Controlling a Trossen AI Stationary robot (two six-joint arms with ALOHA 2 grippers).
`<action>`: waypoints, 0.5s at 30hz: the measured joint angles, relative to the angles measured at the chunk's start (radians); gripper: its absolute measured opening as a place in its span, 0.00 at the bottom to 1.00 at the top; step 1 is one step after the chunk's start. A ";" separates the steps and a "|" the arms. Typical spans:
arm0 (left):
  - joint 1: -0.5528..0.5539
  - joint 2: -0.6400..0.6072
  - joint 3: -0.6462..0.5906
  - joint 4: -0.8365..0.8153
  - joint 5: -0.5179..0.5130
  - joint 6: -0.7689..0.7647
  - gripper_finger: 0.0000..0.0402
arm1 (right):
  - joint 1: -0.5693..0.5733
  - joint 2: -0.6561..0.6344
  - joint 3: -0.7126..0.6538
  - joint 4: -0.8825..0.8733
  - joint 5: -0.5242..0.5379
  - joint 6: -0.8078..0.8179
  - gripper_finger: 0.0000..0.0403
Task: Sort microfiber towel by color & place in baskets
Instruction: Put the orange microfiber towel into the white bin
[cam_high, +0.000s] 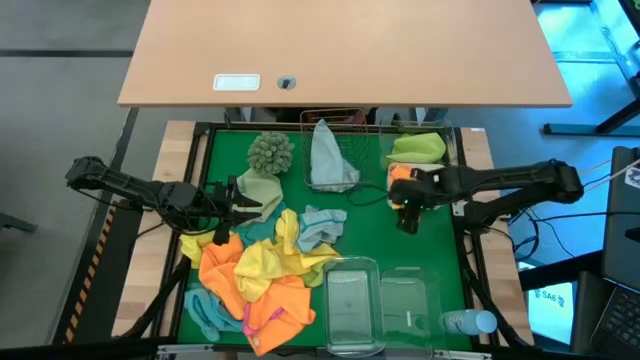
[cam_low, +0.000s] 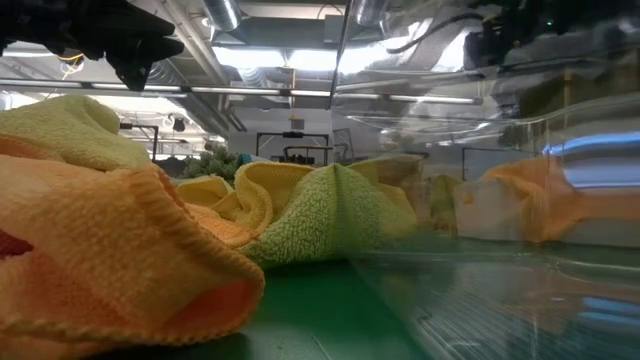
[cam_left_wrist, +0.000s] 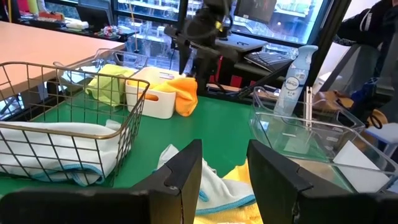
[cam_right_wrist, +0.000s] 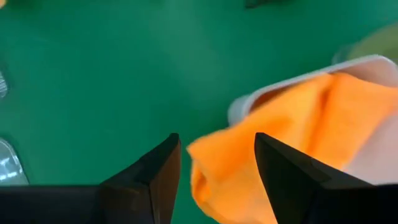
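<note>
Spray bottle (cam_left_wrist: 297, 74) label unreadable.

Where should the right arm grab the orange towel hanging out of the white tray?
Judging from the wrist view, pinch the orange towel at the loose fold spilling over the white tray's rim, coming from above. That part is bunched and free of the tray wall, and the right gripper is open there.
</note>
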 joint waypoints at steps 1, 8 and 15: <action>0.000 0.000 0.000 0.001 0.000 0.000 0.31 | 0.013 0.015 0.000 0.010 0.000 0.000 0.51; 0.000 0.000 0.000 0.002 0.000 0.000 0.31 | 0.038 0.114 0.000 0.030 -0.056 -0.007 0.51; 0.000 0.000 0.000 0.002 0.000 0.000 0.31 | 0.038 0.193 0.000 0.027 -0.018 0.002 0.51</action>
